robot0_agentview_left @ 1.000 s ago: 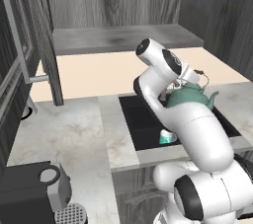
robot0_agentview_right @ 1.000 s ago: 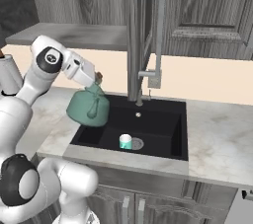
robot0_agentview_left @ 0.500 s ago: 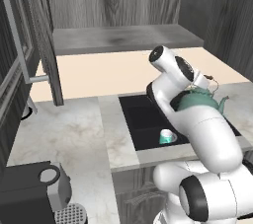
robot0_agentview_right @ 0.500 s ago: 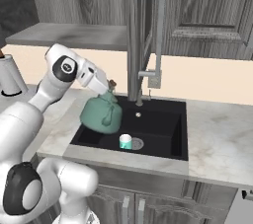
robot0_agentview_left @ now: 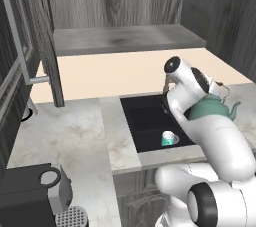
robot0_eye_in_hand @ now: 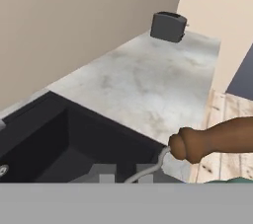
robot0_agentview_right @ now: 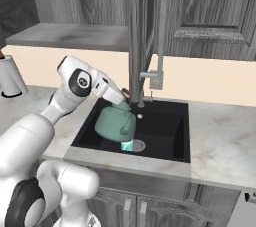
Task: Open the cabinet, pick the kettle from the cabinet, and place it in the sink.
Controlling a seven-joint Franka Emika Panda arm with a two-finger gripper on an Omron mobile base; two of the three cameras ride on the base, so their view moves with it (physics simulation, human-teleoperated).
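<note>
Marble counter (robot0_agentview_left: 75, 136), beige wall (robot0_agentview_left: 125, 71), grey wood-grain base units (robot0_agentview_right: 150, 206)

We count one kettle (robot0_agentview_right: 115, 123), green, with one brown wooden handle (robot0_eye_in_hand: 217, 139); one black sink (robot0_agentview_right: 165, 136) with one faucet (robot0_agentview_right: 150, 78); one small teal cup (robot0_agentview_left: 169, 138) in the basin; one dark toaster (robot0_eye_in_hand: 169, 25) on the counter (robot0_eye_in_hand: 143, 85); one black coffee machine (robot0_agentview_left: 35, 191); one open cabinet door (robot0_agentview_left: 47, 36) with one bar handle (robot0_agentview_left: 22, 36).
</note>
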